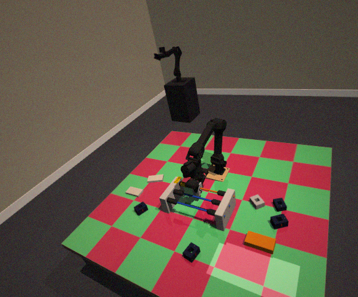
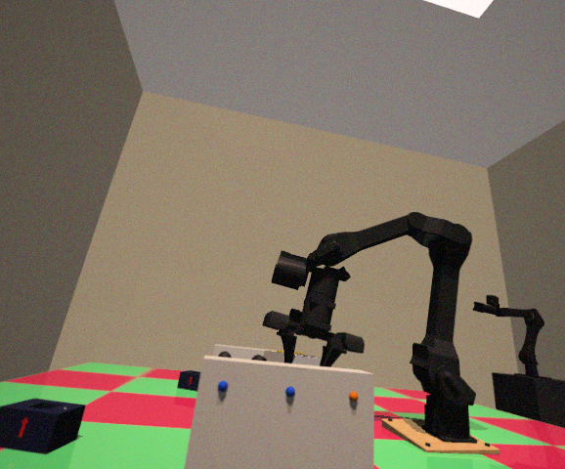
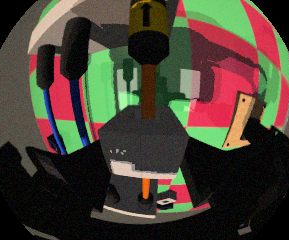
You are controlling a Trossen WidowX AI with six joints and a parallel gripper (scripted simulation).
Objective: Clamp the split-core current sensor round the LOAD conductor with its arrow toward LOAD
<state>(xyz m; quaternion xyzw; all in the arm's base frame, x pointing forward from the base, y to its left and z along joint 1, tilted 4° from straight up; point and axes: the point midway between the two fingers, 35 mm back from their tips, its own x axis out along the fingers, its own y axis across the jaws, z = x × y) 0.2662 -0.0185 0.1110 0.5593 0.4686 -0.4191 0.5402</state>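
The sensor, a dark grey block [image 3: 144,142] with a pale strip on its lower side, sits around the orange conductor [image 1: 209,190] [image 3: 148,92], which comes out of both sides of it in the wrist view. My gripper [image 2: 308,361] [image 3: 146,134] is shut on the sensor, one finger on each side. The conductor's far end has a black collar and a yellow sleeve [image 3: 149,27] whose black arrow points away from the sensor. A yellow marker [image 1: 177,179] sits on the rack's far end block. The sensor's own arrow, its underside and its latch are not visible.
Two blue conductors [image 1: 193,197] [image 3: 76,107] run beside the orange one, between pale end blocks [image 1: 225,209] [image 2: 282,418]. Several navy blocks, a white block [image 1: 257,201] and an orange slab [image 1: 259,242] lie around the rack.
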